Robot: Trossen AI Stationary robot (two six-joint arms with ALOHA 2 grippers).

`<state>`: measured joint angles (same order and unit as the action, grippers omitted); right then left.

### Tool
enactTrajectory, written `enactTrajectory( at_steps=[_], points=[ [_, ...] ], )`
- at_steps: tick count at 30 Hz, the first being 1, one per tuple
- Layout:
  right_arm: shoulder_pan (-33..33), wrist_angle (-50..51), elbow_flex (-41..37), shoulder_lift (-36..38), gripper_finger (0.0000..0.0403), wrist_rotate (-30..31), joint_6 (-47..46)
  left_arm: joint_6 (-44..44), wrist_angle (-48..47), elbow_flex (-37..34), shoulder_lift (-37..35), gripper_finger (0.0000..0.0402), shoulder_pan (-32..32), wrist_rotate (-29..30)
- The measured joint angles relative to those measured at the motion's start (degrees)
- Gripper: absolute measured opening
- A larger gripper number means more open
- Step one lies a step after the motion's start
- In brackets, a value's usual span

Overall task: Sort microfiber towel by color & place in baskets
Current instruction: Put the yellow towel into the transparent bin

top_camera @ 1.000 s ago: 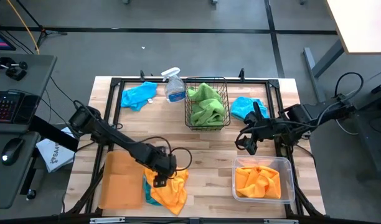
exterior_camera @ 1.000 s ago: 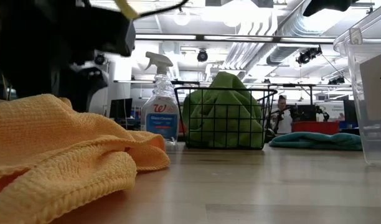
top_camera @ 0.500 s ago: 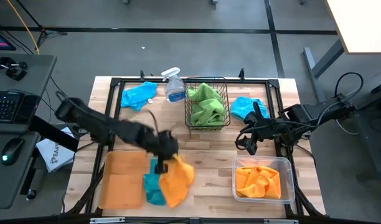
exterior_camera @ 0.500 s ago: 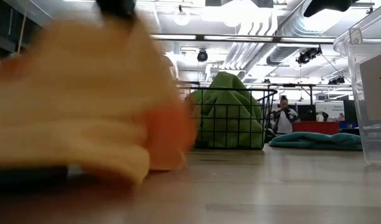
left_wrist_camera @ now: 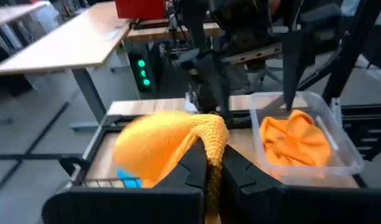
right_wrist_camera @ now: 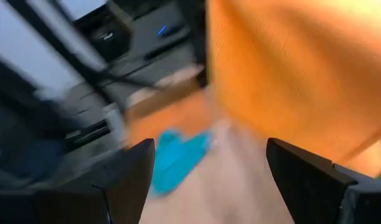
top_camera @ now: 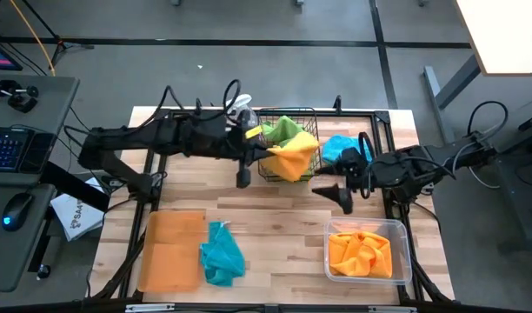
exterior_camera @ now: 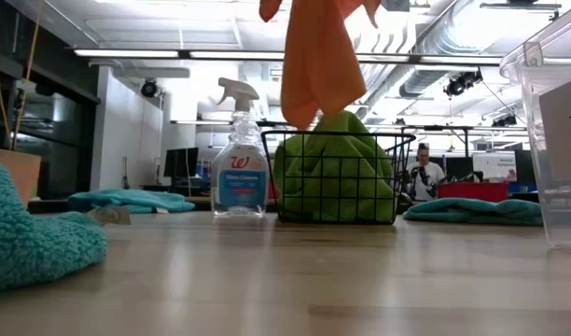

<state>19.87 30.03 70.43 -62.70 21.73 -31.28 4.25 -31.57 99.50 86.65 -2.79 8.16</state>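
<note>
Orange towel (top_camera: 294,158) hanging in air, clenched in left hand (top_camera: 259,141), dangling over front edge of black wire basket (top_camera: 289,146); green towel (exterior_camera: 337,168) sitting inside basket. Right hand (top_camera: 335,196) hovering just beside, fingers spread wide, gripping nothing. Clear bin (top_camera: 368,252) near right front holding more orange cloth (top_camera: 362,252). Turquoise towel (top_camera: 221,255) lying on counter (top_camera: 283,217) beside orange-brown tray (top_camera: 171,250). 2 more turquoise cloths at back, spray bottle (exterior_camera: 239,159) standing left of basket.
</note>
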Motion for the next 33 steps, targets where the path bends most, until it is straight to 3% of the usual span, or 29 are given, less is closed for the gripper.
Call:
enactTrajectory(
  at_steps=[5, 10, 17, 25, 29, 33],
  points=[
    [-1.28, -7.66, 0.0, -1.09, 0.0305, 10.55, 15.25, 2.53, -0.16, 4.2, 3.77, 0.0, 0.74, -0.01],
    [-1.89, -12.37, 0.0, -1.37, 0.0305, 10.86, 23.73, 2.94, 0.11, 5.62, 6.83, 0.0, 1.01, -0.09],
    [-2.28, -12.57, 0.0, -2.99, 0.0305, 8.22, 26.22, 3.0, 5.46, 6.08, 9.63, 0.0, 0.94, -0.74],
    [-4.43, -12.34, 0.0, -6.46, 0.0293, 12.52, 25.56, 2.46, 9.01, 6.12, 9.66, 0.0, 0.94, -1.59],
    [-5.04, -12.58, 0.0, -6.51, 0.0221, 12.25, 24.07, 2.45, 8.98, 6.12, 9.62, 0.0, 0.92, -1.77],
    [-5.04, -13.62, 0.0, -6.5, 0.0062, 11.03, 23.63, 2.44, 9.27, 6.12, 9.62, 0.0007, 0.92, -1.95]
  ],
)
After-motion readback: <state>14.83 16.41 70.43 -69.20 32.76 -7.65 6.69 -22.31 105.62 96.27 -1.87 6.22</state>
